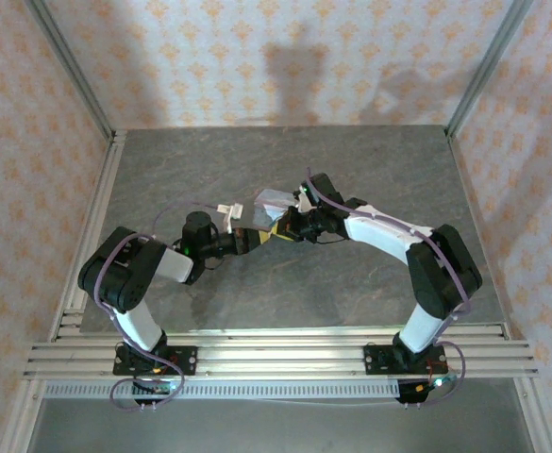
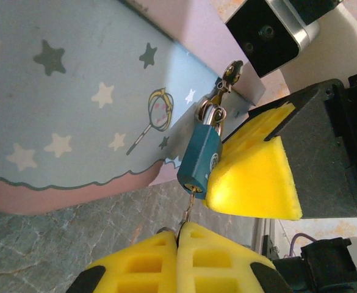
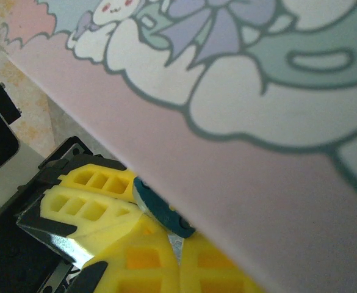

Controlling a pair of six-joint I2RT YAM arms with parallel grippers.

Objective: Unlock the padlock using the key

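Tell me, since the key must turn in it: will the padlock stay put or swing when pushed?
Hanging by its shackle from the tin's hasp, the padlock will likely swing. It looks small and rigid, probably light. The yellow pad against its side may brace it.

Top external: high, behind the arm bases [image 1: 158,359], tilted down over the whole tabletop [image 1: 370,170]. Left wrist: very close, sighting past left hand [image 2: 178,238] along the key [image 2: 189,210] to the padlock [image 2: 199,155] on the tin [image 2: 74,91]. Right wrist: closer yet, past right hand [image 3: 178,259], under the tin's edge. Both wrist views share padlock, tin, each other's hand.
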